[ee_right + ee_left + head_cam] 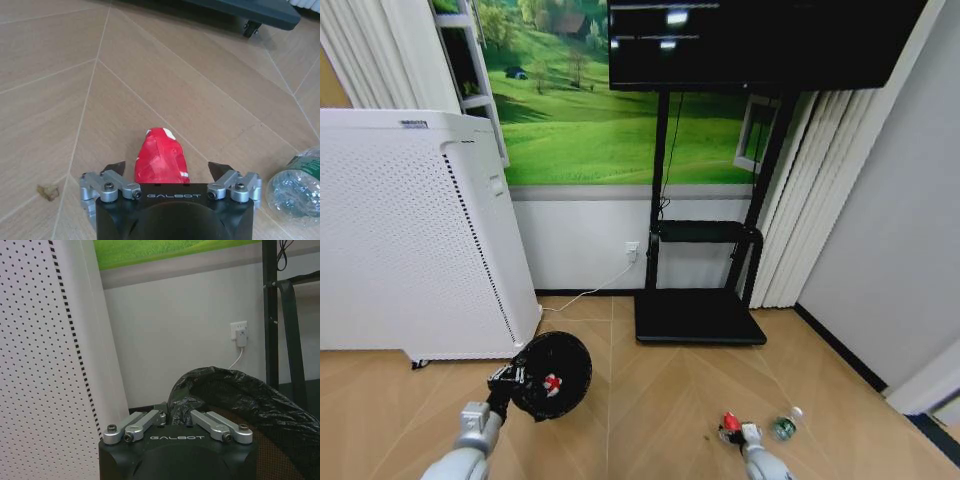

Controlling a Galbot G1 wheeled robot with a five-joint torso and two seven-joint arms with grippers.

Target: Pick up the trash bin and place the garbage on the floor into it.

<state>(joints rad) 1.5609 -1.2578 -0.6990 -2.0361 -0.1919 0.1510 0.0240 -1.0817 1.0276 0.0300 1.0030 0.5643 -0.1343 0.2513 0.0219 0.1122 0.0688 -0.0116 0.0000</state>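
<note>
**Right wrist view: red wrapper between spread fingers, bin held on the left**

Right wrist view, nearest point: the right gripper (pixel 166 172) stands low over the floor with its fingers set wide, and the red crumpled packet (pixel 161 162) lies between them, not yet clamped. The packet looks light, soft and crushable; a squeeze across its middle should serve, though glossy film may slip. Just beside it lies the greenish-clear bottle (pixel 296 187), on its side. It appears empty, thin-walled and liable to roll, so a grip across the body seems safer than one at the cap.

Left wrist view: the left gripper (pixel 176 416) is closed on the rim of the trash bin (pixel 240 405), pinching the black liner bag with it. The liner is slack film; the stiff rim beneath is the sound hold.

Head view: the bin hangs tilted from the left gripper, mouth towards the camera, with a red-and-white item (pixel 552 383) already inside. The bin is well apart from the packet and bottle on the right.

Surface: wooden herringbone flooring (pixel 650 400), smooth and level. A small brown speck (pixel 48 191) lies near the right gripper.

Room, farther off: a white perforated appliance (pixel 410 230) at left, a black TV stand (pixel 700 315) ahead, a wall socket (pixel 632 249), and a meadow mural (pixel 590 110) behind.
</note>
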